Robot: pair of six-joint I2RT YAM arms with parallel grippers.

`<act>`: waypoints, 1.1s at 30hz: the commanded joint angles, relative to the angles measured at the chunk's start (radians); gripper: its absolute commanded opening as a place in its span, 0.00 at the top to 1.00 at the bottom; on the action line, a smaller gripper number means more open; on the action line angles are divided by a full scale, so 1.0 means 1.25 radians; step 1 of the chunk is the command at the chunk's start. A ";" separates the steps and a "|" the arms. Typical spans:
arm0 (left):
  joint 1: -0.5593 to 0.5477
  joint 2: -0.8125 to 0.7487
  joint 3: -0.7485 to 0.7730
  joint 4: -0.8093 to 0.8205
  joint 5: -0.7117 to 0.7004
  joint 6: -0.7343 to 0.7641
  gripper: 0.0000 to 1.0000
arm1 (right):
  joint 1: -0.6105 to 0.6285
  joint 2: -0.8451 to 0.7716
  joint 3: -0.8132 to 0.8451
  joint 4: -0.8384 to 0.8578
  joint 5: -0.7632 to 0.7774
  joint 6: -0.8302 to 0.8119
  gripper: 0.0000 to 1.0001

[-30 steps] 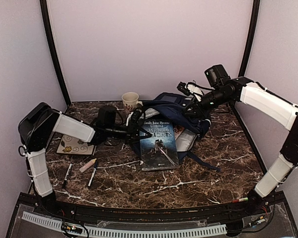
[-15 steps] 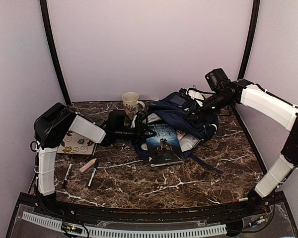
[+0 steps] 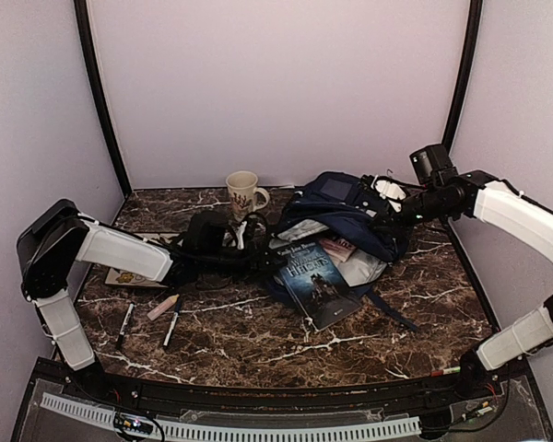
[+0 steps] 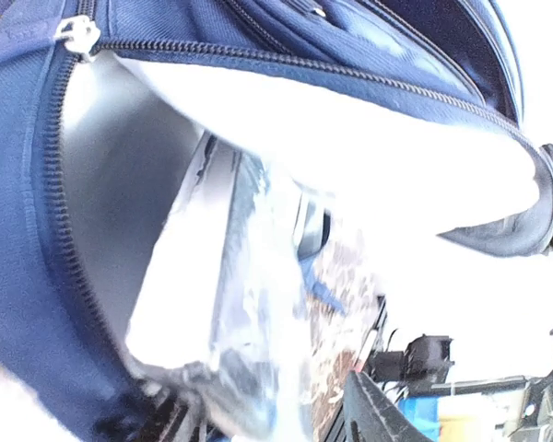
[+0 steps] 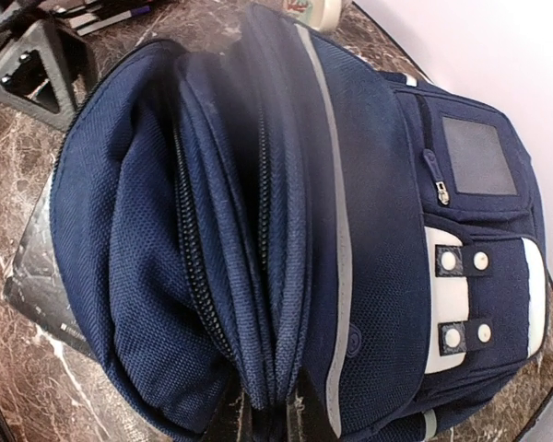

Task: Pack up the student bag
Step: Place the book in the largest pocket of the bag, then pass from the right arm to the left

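Top external view is showing the left arm reaching low across the left side of the marble surface (image 3: 258,343), over a patterned card (image 3: 122,274). Near the front left corner two black pens (image 3: 171,328) are lying with a pink stick (image 3: 162,307) between them. A mug (image 3: 242,191) is standing upright at the back edge, left of centre. The left gripper (image 3: 256,250) is sitting at the bag's left side, at its open mouth, jaws spread; the left wrist view is showing them at the bottom of the frame, with the unzipped opening and pale lining close up. The bag (image 3: 343,214) is lying at the back of the surface, right of centre, mouth facing front. A book (image 3: 319,281) is sticking out of that mouth, tilted, its lower corner pointing toward the front edge. The right gripper (image 3: 387,208) is sitting on the bag's right upper side, jaws pressed together and pinching the fabric; the right wrist view is showing them gripping the zip edge at the bottom of the frame.
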 commanded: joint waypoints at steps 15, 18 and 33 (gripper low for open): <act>-0.056 -0.179 0.136 -0.204 -0.199 1.024 0.21 | -0.050 -0.168 -0.200 0.028 -0.053 -0.071 1.00; -0.058 -0.094 0.261 -0.286 -0.117 1.149 0.20 | -0.051 -0.177 -0.204 0.022 -0.061 -0.072 1.00; -0.112 0.192 0.584 -0.566 -0.021 1.491 0.19 | -0.050 -0.162 -0.189 0.024 -0.080 -0.080 1.00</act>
